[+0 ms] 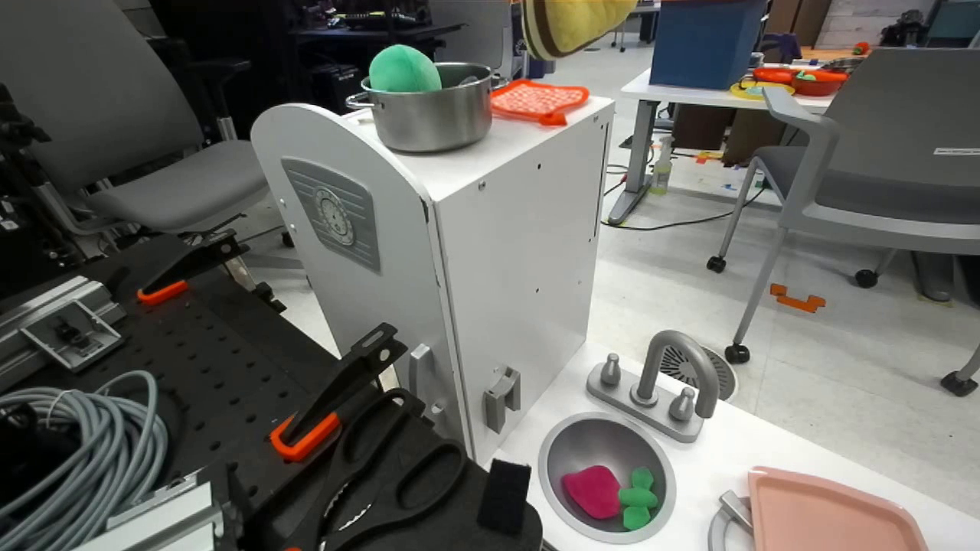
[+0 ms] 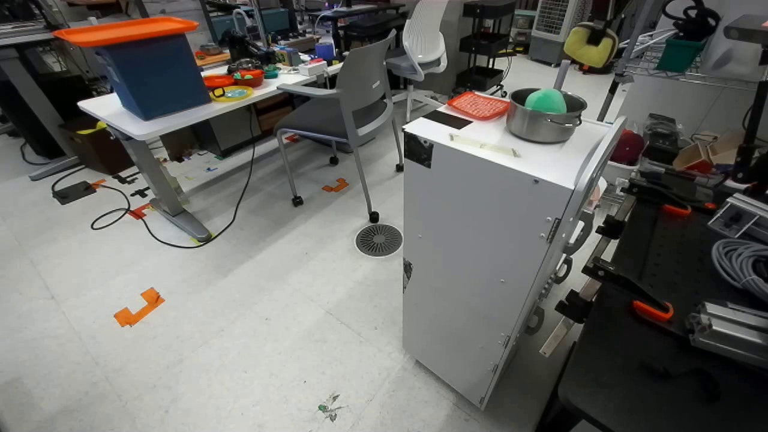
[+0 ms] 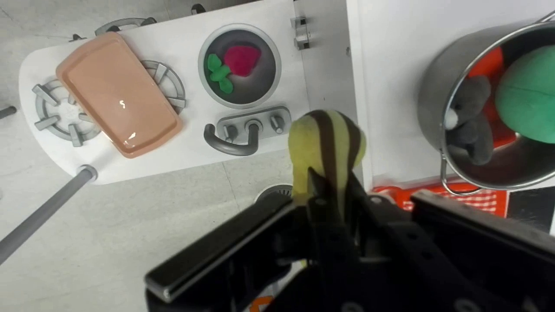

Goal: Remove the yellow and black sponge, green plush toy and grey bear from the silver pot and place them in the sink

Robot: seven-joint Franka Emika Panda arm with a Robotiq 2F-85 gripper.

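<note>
One striped yellow sponge (image 3: 325, 147), grasped by the fingers (image 3: 323, 216), hangs clear of the silver pot (image 3: 435, 99) and the sink (image 3: 262, 86); likely light and squashy, best held across its thickness. In the pot: green plush toy (image 3: 531, 93), grey bear (image 3: 470, 130), an unidentified orange-red item (image 3: 488, 65). In the sink: a magenta plush (image 3: 242, 60) with green leaves (image 3: 220, 73).

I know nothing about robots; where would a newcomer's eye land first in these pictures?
Probably on the yellow sponge, dark-striped and held in mid-air by the end effector, plain in the wrist view. Next, the green plush toy, bulging above the rim of the silver pot on top of the white cabinet. Then, in the small round sink, the magenta shape with green lobes at its edge.
</note>
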